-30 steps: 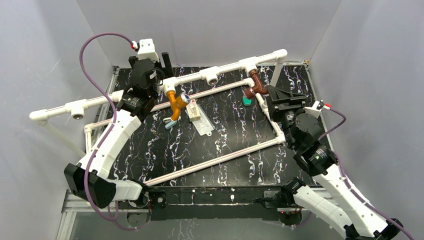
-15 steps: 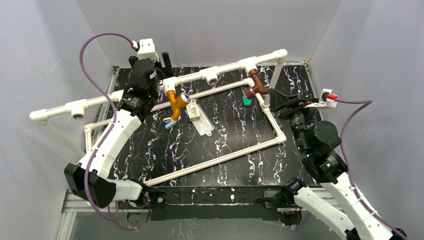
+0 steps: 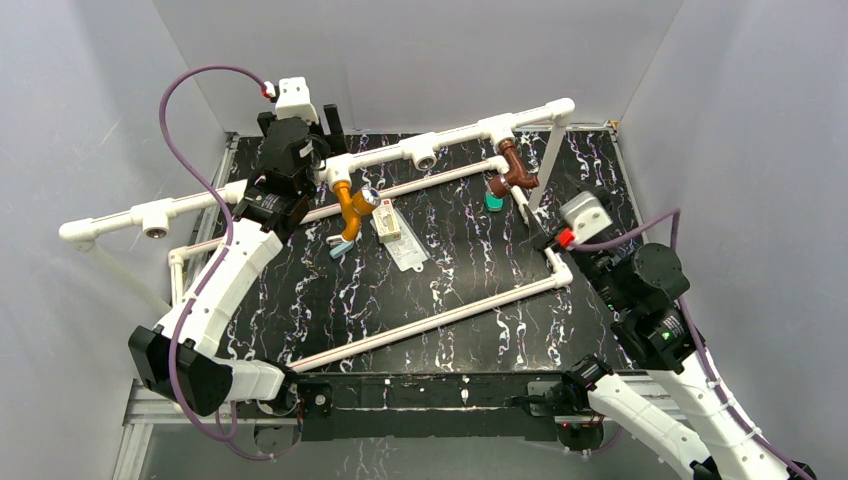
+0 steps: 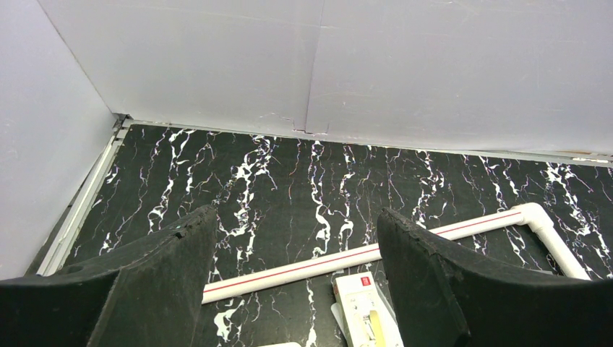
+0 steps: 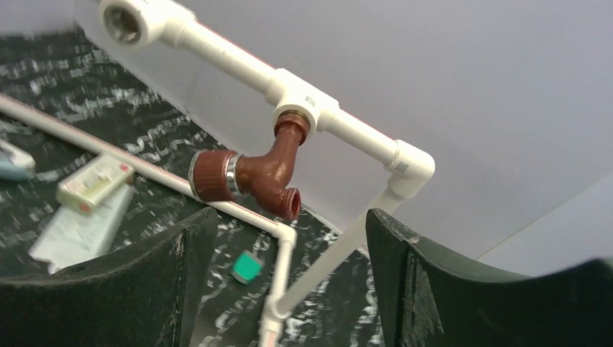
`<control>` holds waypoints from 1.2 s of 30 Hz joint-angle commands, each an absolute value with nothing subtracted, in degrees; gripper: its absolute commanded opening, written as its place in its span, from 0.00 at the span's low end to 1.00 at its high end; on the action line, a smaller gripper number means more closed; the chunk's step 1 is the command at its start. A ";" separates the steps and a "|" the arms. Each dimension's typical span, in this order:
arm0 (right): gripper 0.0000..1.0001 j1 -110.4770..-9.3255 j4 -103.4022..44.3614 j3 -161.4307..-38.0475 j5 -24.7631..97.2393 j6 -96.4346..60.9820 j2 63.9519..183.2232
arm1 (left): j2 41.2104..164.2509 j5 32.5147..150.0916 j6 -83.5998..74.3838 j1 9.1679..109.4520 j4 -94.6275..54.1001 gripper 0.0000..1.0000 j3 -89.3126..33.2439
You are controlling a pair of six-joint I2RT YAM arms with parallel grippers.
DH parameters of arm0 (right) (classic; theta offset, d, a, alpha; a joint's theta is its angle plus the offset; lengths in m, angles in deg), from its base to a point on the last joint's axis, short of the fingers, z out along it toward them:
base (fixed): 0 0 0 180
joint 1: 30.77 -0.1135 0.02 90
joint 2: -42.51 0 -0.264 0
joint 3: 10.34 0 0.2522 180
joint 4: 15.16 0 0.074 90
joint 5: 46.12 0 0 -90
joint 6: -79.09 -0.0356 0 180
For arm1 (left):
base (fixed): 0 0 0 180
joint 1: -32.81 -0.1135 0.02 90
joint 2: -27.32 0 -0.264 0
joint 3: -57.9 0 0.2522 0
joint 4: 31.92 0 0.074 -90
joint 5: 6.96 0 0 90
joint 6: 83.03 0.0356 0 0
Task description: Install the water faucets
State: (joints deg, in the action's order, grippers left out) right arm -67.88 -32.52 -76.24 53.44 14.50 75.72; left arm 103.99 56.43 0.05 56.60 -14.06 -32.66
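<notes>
The orange-yellow faucet [image 3: 349, 206] with its silvery knob [image 3: 370, 197] hangs from a white tee on the raised pipe, spout down. The dark reddish-brown faucet [image 3: 512, 169] hangs from another tee further right. In the right wrist view it [image 5: 254, 170] sits above and between the fingers. My left gripper [image 3: 329, 128] is open and empty beside the orange-yellow faucet's tee; in its own view [image 4: 293, 249] neither faucet shows. My right gripper [image 3: 543, 232] is open and empty [image 5: 282, 249], below and right of the brown faucet, apart from it.
A raised white pipe rail [image 3: 455, 137] has empty tee sockets [image 3: 424, 158] [image 3: 155, 229]. A white pipe frame [image 3: 440, 318] lies on the black marbled table. A white box [image 3: 388, 226], a leaflet [image 3: 409, 252] and a small green piece [image 3: 494, 202] lie inside it.
My right arm has drawn back from the brown faucet toward the near right and turned its wrist. The left arm and both faucets have not moved.
</notes>
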 commanded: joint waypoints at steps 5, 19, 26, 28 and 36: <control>0.83 -67.72 -39.02 -78.11 46.97 47.00 76.69 | 111.27 60.99 0.03 57.86 3.30 0.79 -26.35; 0.82 -67.73 -23.24 -70.70 51.04 80.94 80.61 | 111.61 60.85 0.11 57.86 3.35 0.79 -26.34; 0.79 -68.81 -20.49 -71.28 51.99 89.17 85.02 | 111.53 60.76 0.12 57.86 3.36 0.79 -26.35; 0.77 -69.21 -20.49 -72.02 51.97 90.37 86.38 | 111.52 60.72 0.11 57.86 3.36 0.79 -26.35; 0.74 -71.57 -21.99 -74.70 54.42 94.23 91.31 | 111.44 61.04 0.03 57.86 3.33 0.79 -26.31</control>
State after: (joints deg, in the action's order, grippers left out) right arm -70.48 -24.46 -71.00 53.03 90.03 90.19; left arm 103.99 56.47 0.05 56.56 -14.06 -32.66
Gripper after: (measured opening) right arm 0.747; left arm 0.787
